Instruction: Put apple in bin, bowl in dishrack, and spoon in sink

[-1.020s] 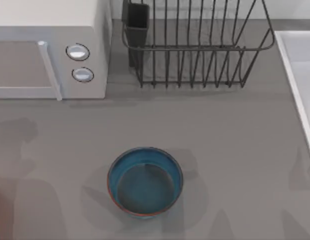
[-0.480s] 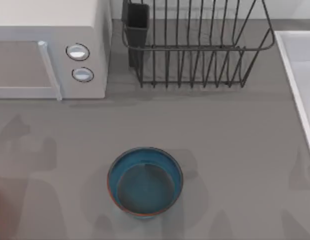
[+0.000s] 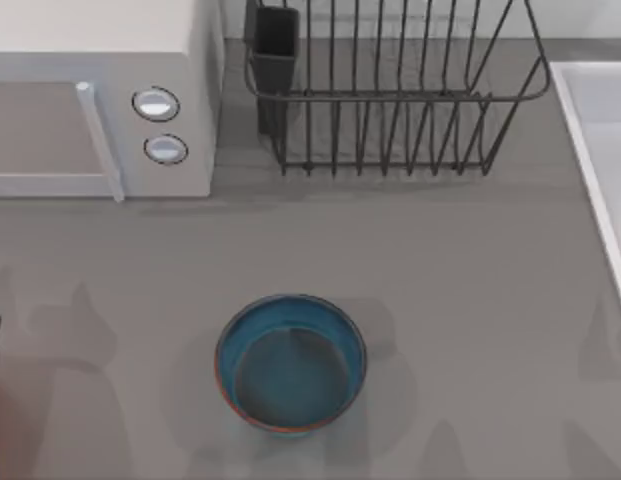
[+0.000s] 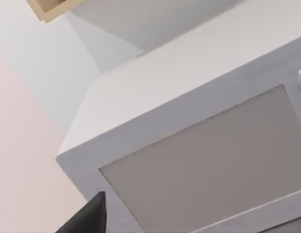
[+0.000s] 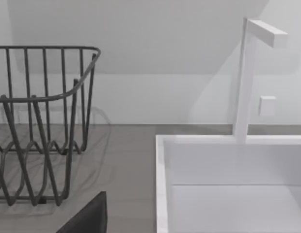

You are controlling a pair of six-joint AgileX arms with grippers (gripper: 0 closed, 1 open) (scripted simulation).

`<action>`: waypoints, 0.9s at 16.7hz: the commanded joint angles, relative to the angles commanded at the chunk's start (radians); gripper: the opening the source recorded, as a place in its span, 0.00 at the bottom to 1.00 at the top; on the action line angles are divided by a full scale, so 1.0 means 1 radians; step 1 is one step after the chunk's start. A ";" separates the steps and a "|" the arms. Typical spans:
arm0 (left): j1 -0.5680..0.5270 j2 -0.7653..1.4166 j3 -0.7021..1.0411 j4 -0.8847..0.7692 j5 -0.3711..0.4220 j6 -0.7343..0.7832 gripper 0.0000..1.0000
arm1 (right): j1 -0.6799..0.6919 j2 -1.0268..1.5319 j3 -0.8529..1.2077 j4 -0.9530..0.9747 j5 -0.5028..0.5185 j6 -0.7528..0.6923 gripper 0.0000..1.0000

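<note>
**Grey worktop with bowl, rack, basin and white box**

The table (image 3: 470, 260) is a smooth, matt grey surface backed by a plain pale wall. The bowl (image 3: 290, 362), round, deep and blue-teal with a thin orange-brown rim, stands upright near the front centre, apart from everything else. The dishrack (image 3: 390, 95), of dark bent wire with upright bars and a dark square cup (image 3: 275, 45) at its left corner, sits at the back. A white box (image 3: 100, 100) with two round knobs stands just left of it. The sink (image 3: 595, 150), a white basin with a raised rim, runs along the right edge; the right wrist view shows its square-section white tap (image 5: 247, 77). Bare surface surrounds the bowl on all sides. A dark sliver at the far left edge may be part of the left arm; whether either gripper is clenched or released cannot be told.
</note>
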 joint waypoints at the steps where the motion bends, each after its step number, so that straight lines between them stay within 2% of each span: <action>1: 0.001 -0.029 -0.037 0.023 0.004 -0.093 1.00 | 0.000 0.000 0.000 0.000 0.000 0.000 1.00; 4: 0.007 -0.098 -0.135 0.077 0.016 -0.317 1.00 | 0.000 0.000 0.000 0.000 0.000 0.000 1.00; 7: 0.011 -0.138 -0.202 0.108 0.028 -0.456 1.00 | 0.000 0.000 0.000 0.000 0.000 0.000 1.00; 9: 0.011 -0.149 -0.225 0.117 0.033 -0.499 1.00 | 0.000 0.000 0.000 0.000 0.000 0.000 1.00; 15: 0.011 -0.150 -0.228 0.118 0.033 -0.504 1.00 | 0.000 0.000 0.000 0.000 0.000 0.000 1.00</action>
